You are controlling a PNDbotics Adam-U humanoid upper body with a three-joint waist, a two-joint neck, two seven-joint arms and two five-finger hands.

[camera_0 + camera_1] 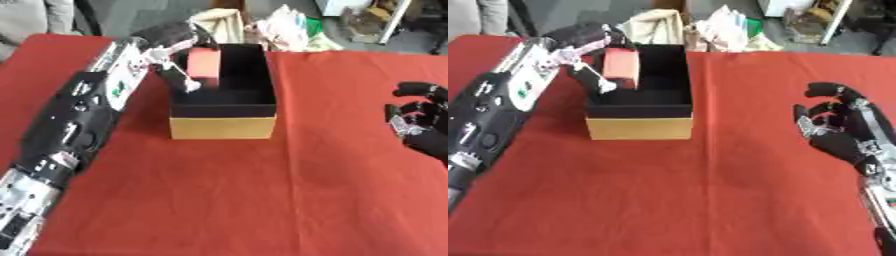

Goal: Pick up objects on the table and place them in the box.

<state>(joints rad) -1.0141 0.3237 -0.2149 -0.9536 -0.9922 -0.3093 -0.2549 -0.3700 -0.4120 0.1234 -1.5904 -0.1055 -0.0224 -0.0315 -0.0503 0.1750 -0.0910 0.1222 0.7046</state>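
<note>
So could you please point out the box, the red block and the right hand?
box point(222, 127): left eye view, tan front wall.
red block point(205, 63): left eye view, front face.
right hand point(836, 143): right eye view, palm.

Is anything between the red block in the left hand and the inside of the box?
Nothing visible. The left hand holds the red block over the open box, at its left wall, with dark open interior below. The right hand rests apart, at the right.

The left arm point(79, 115) is extending forward, its left hand point(171, 42) curling its fingers around a held item. The right hand point(837, 127) is resting low, fingers relaxed and pointing left.
</note>
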